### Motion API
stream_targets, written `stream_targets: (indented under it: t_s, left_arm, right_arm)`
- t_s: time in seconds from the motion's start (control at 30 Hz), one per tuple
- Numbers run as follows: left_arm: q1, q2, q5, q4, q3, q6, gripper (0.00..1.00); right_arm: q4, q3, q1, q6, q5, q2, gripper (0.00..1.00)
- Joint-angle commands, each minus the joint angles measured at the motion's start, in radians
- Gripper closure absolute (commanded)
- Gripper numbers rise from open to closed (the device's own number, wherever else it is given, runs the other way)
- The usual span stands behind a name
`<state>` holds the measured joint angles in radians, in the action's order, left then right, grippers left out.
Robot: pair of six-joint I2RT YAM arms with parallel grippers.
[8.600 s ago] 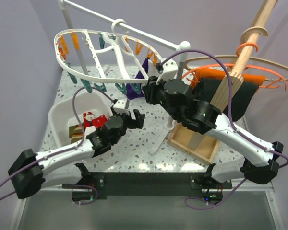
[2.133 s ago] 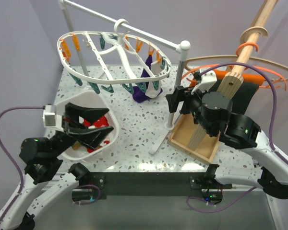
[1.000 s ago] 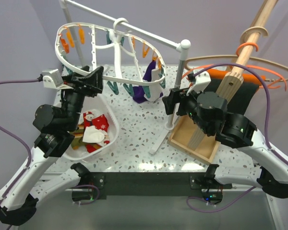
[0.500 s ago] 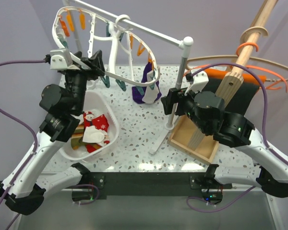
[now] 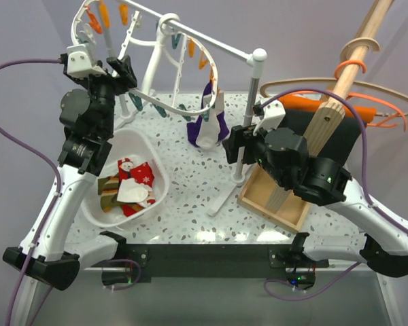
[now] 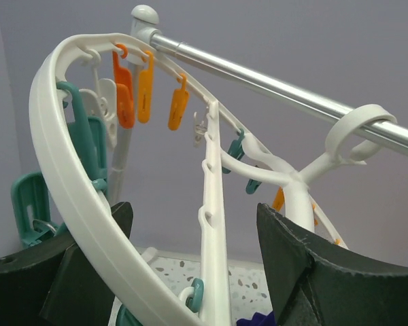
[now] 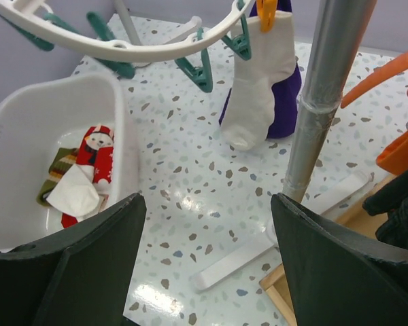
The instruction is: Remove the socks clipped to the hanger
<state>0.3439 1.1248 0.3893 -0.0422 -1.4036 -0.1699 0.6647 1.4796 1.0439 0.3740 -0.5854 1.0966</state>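
The white oval hanger point(image 5: 168, 24) hangs by its hook from the steel rail and is tilted steeply, left rim up. A white sock point(image 5: 207, 136) and a dark purple sock point(image 5: 221, 125) hang clipped at its low right end; both show in the right wrist view, white point(image 7: 258, 95) and purple point(image 7: 289, 102). My left gripper point(image 5: 122, 71) is open at the hanger's left side; its rim point(image 6: 61, 163) crosses the left finger and a cross rib point(image 6: 214, 224) stands between the jaws point(image 6: 190, 210). My right gripper point(image 5: 232, 144) is open and empty point(image 7: 207, 204), below and right of the clipped socks.
A white basin point(image 5: 156, 163) at the left holds red Christmas socks point(image 5: 132, 170), a brown striped one point(image 5: 109, 187) and a white one point(image 5: 132, 193). The rack's steel post point(image 5: 248, 115) stands by my right gripper. A wooden stand point(image 5: 272, 197) carries black and orange cloths point(image 5: 347, 136) at the right.
My left arm rose from the basin to the hanger's left rim, and the hanger tipped up steeply. My right gripper drew back from the hanger, then crept slightly left.
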Motion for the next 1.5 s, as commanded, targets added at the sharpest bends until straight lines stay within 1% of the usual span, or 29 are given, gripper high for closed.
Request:
stream_targets:
  t_s: [0.0, 0.1, 0.2, 0.3, 0.33, 0.47, 0.53, 0.57, 0.63, 0.73, 0.77, 0.83, 0.87, 0.93, 0.97, 1.0, 1.07, 1.1, 1.17, 1.2, 1.27, 1.3, 1.33, 1.4, 1.43, 1.47]
  left_arm:
    - [-0.046, 0.044, 0.023, -0.050, -0.051, 0.144, 0.22]
    - [-0.060, 0.047, 0.010, -0.038, -0.054, 0.118, 0.23]
    - [-0.060, 0.003, -0.039, -0.051, -0.017, 0.074, 0.23]
    - [-0.060, -0.033, -0.091, -0.042, 0.002, 0.037, 0.22]
    - [-0.060, -0.042, -0.105, -0.030, 0.006, 0.027, 0.22]
    - [-0.060, -0.088, -0.170, -0.015, 0.043, -0.011, 0.21]
    - [-0.060, -0.100, -0.188, -0.002, 0.052, -0.026, 0.21]
    - [-0.060, -0.109, -0.197, 0.001, 0.058, -0.026, 0.20]
    - [-0.060, -0.115, -0.211, 0.021, 0.057, -0.026, 0.20]
    - [-0.062, -0.131, -0.219, 0.034, 0.052, -0.028, 0.20]
    - [-0.060, -0.140, -0.219, 0.033, 0.057, -0.029, 0.19]
    - [-0.060, -0.146, -0.221, 0.033, 0.057, -0.029, 0.19]
    - [-0.060, -0.146, -0.222, 0.034, 0.052, -0.031, 0.19]
    - [-0.060, -0.145, -0.222, 0.039, 0.046, -0.028, 0.19]
    - [-0.060, -0.143, -0.222, 0.039, 0.040, -0.025, 0.19]
    - [-0.060, -0.140, -0.222, 0.041, 0.035, -0.020, 0.19]
    - [-0.060, -0.134, -0.218, 0.041, 0.025, -0.013, 0.19]
    - [-0.060, -0.131, -0.210, 0.041, 0.022, -0.008, 0.19]
    - [-0.060, -0.125, -0.204, 0.039, 0.018, -0.003, 0.18]
    - [-0.060, -0.122, -0.202, 0.038, 0.017, -0.002, 0.18]
    - [-0.060, -0.114, -0.202, 0.039, 0.009, -0.002, 0.18]
    - [-0.060, -0.114, -0.202, 0.039, 0.009, -0.006, 0.18]
    - [-0.060, -0.114, -0.202, 0.036, 0.011, -0.009, 0.18]
    - [-0.060, -0.115, -0.207, 0.036, 0.014, -0.019, 0.18]
    - [-0.060, -0.117, -0.210, 0.036, 0.018, -0.023, 0.18]
    - [-0.060, -0.122, -0.211, 0.036, 0.021, -0.031, 0.18]
  right_arm:
    - [-0.042, 0.007, -0.001, 0.003, 0.028, 0.026, 0.21]
    - [-0.065, -0.002, -0.001, -0.012, 0.053, 0.048, 0.21]
    - [-0.114, -0.030, -0.001, -0.044, 0.085, 0.059, 0.21]
    - [-0.164, -0.085, -0.002, -0.086, 0.116, 0.048, 0.21]
    - [-0.183, -0.128, -0.001, -0.099, 0.151, 0.042, 0.21]
    - [-0.209, -0.206, -0.001, -0.147, 0.163, -0.010, 0.20]
    - [-0.214, -0.244, 0.004, -0.178, 0.212, -0.052, 0.18]
    - [-0.214, -0.257, 0.007, -0.213, 0.286, -0.064, 0.18]
    - [-0.194, -0.283, 0.018, -0.233, 0.331, -0.084, 0.16]
    - [-0.159, -0.304, 0.028, -0.248, 0.378, -0.067, 0.13]
    - [-0.159, -0.312, 0.030, -0.238, 0.395, -0.038, 0.13]
    - [-0.238, -0.365, 0.034, -0.222, 0.406, -0.006, 0.11]
    - [-0.273, -0.381, 0.033, -0.186, 0.401, 0.037, 0.11]
    - [-0.362, -0.395, 0.038, -0.143, 0.362, 0.097, 0.11]
    - [-0.394, -0.400, 0.044, -0.098, 0.323, 0.153, 0.11]
    - [-0.475, -0.407, 0.057, -0.083, 0.233, 0.173, 0.10]
    - [-0.584, -0.452, 0.062, -0.052, 0.168, 0.221, 0.10]
    - [-0.685, -0.467, 0.061, -0.043, 0.127, 0.267, 0.10]
    - [-0.753, -0.485, 0.061, -0.034, 0.044, 0.325, 0.09]
    - [-0.837, -0.496, 0.061, -0.033, 0.012, 0.376, 0.10]
    - [-0.933, -0.541, 0.061, -0.029, -0.057, 0.419, 0.10]
    - [-1.021, -0.554, 0.059, -0.027, -0.083, 0.445, 0.10]
    - [-1.060, -0.567, 0.058, -0.027, -0.109, 0.497, 0.08]
    - [-1.146, -0.564, 0.047, -0.029, -0.160, 0.564, 0.07]
    - [-1.152, -0.536, 0.042, -0.020, -0.177, 0.633, 0.04]
    - [-1.156, -0.518, 0.035, 0.005, -0.195, 0.666, 0.04]
